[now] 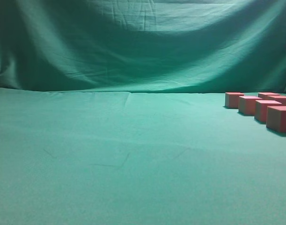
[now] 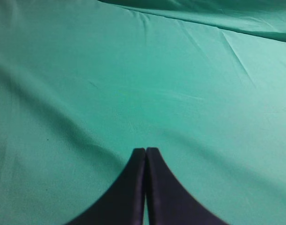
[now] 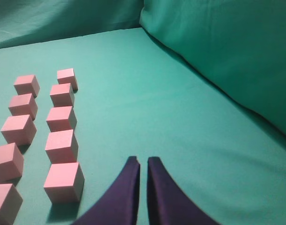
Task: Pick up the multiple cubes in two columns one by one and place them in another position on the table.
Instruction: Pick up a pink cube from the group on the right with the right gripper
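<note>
On the green desk [image 1: 110, 159], everything left of the cubes [image 1: 257, 107] is bare, faintly wrinkled cloth. Over that stretch the left end effector [image 2: 146, 151] hangs with its two dark fingers pressed together, tips touching and gripping nothing; only cloth lies ahead of it, up to the fold where the backdrop [image 1: 143, 42] begins. It does not appear in the exterior view.

Further right, the cubes [image 3: 44, 136] stand in two columns running away from the right wrist camera, five in each, pink on top and set slightly apart from one another. The right end effector [image 3: 143, 160] sits just to the right of the nearest cube of the right-hand column, not touching it, with its fingers nearly closed, a thin slit between them, and nothing in its grip. Right of the cubes the desk is open cloth as far as the backdrop, which closes off the far side and rises along the right.

From the exterior view the cubes crowd the right edge; the nearest ones hide those behind, and the frame cuts the group off, so a count is not possible there. Two near cubes of the left column are clipped by the wrist frame.
</note>
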